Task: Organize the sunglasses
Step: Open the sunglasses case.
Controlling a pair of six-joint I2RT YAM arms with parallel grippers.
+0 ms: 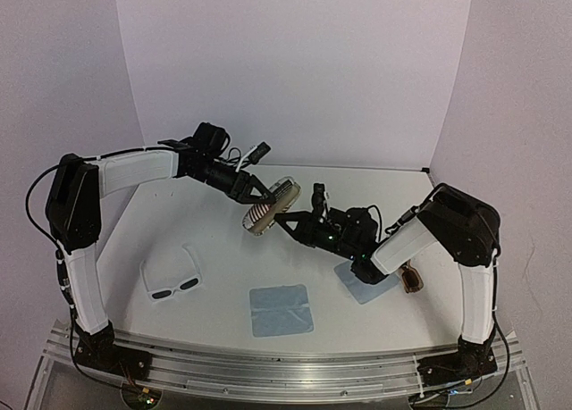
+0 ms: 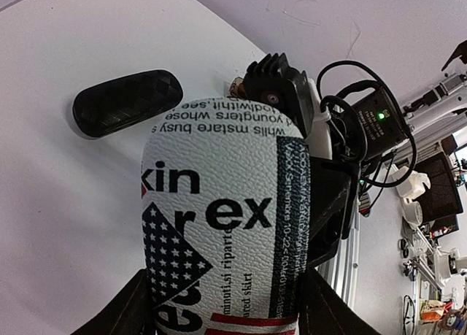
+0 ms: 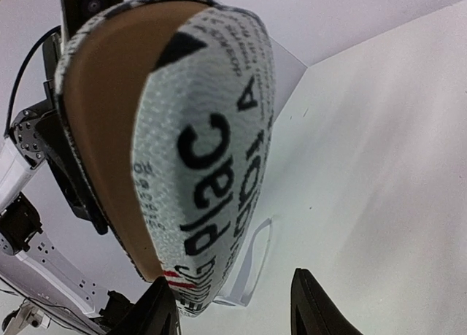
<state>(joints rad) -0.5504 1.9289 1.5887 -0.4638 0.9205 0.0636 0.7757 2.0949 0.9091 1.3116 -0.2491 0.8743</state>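
The white sunglasses lie on the surface. The left tool pinches the patterned case. The right tool is spread beside it. A hard tug could drop it.

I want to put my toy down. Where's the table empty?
Bare table lies between the chunky white-framed sunglasses and the square light-blue cloth, and in the far right corner. Crowded: the middle, around the held-up printed oblong case.
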